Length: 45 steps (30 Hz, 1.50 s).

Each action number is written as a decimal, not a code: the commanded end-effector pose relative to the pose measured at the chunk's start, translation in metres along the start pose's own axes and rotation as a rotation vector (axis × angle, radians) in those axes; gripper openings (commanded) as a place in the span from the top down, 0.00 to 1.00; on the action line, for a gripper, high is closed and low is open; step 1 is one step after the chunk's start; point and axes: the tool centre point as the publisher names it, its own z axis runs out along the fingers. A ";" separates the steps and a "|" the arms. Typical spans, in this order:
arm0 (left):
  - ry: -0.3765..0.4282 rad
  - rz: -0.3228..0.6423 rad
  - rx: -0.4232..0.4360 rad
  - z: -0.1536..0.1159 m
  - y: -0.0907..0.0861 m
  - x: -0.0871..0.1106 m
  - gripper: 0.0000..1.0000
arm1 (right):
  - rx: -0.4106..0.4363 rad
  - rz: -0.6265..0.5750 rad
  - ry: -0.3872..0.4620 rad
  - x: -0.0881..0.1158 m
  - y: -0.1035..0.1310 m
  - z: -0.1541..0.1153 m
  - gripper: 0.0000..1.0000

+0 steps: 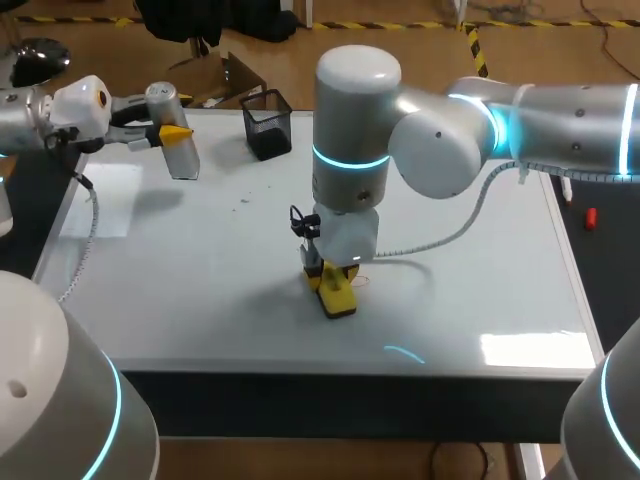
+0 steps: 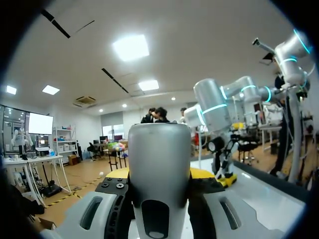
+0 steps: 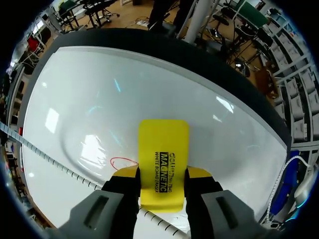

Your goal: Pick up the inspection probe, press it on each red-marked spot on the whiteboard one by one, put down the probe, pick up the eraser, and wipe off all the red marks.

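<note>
Wiping stage: the right gripper [image 3: 162, 181] clamps the yellow block eraser [image 3: 163, 159] on the glossy whiteboard [image 3: 149, 84] beside an unwiped red pen loop [image 3: 122, 163], while the left gripper [image 2: 159, 173] grips the grey cylindrical probe [image 2: 159, 147], not yet put down

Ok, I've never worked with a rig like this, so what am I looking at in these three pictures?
Two robot arms work over a whiteboard. The head view looks down from above and behind. Each round picture comes from a camera on one arm's wrist. The left hand, at the board's left side, is shut on the grey inspection probe. The right hand is shut on the yellow eraser, which rests on the board beside a red mark. A black mesh cup stands at the far edge.
</note>
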 end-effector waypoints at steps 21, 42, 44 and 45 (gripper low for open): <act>0.000 0.002 -0.001 0.000 -0.001 0.000 1.00 | -0.034 0.114 0.041 0.081 0.026 0.022 1.00; 0.000 0.002 -0.001 0.000 -0.001 0.000 1.00 | 0.041 0.149 0.003 0.092 0.036 -0.027 1.00; 0.000 0.002 -0.001 0.000 -0.001 0.000 1.00 | 0.045 0.141 -0.005 0.093 0.036 -0.038 1.00; 0.000 0.002 -0.001 0.000 -0.001 0.000 1.00 | 0.049 0.135 -0.011 0.094 0.036 -0.043 1.00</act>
